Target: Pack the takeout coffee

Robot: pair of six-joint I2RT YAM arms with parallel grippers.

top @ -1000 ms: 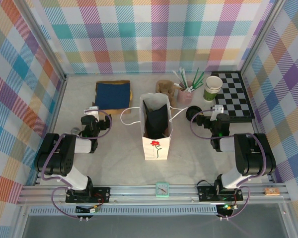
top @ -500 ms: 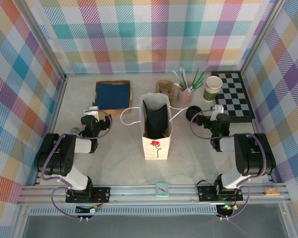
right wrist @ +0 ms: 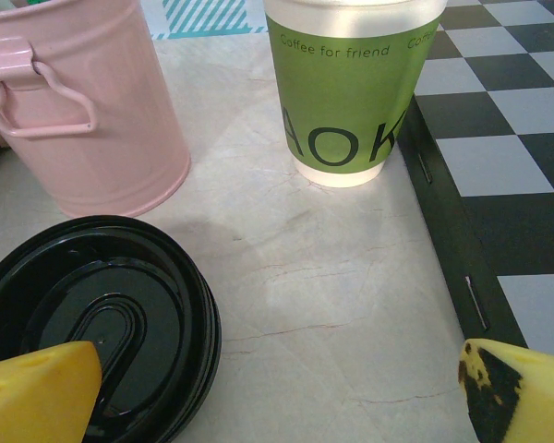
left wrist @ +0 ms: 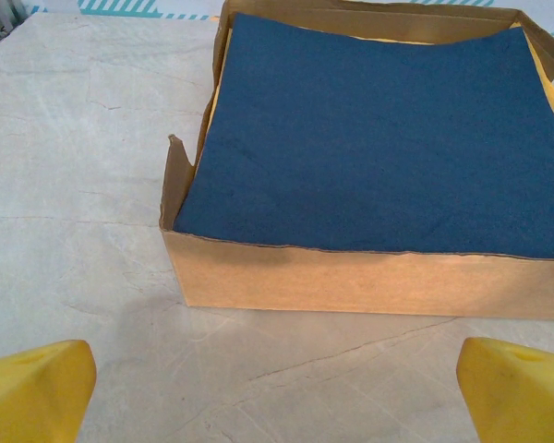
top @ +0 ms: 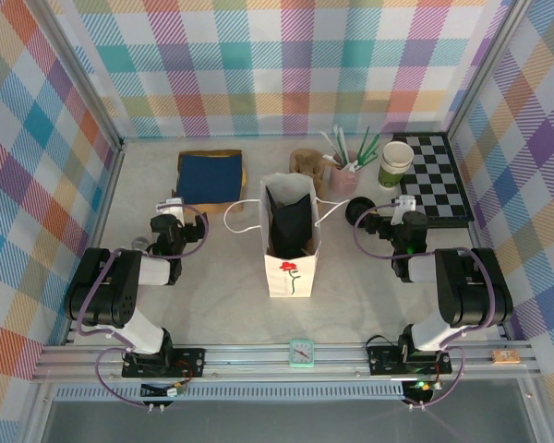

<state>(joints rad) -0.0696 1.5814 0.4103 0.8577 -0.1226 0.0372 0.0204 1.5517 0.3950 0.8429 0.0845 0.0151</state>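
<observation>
Showing from the right wrist: takeout coffee (right wrist: 97, 318) lid's oval recess.

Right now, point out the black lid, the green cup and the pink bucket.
black lid (right wrist: 115, 309), right wrist view, on its top face.
green cup (right wrist: 349, 97), right wrist view, on its printed side.
pink bucket (right wrist: 102, 125), right wrist view, on its side wall.

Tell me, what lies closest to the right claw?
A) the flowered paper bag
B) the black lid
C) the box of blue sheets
B: in the right wrist view the black lid sits right at the open right claw, partly under one of its yellow tips.
</observation>
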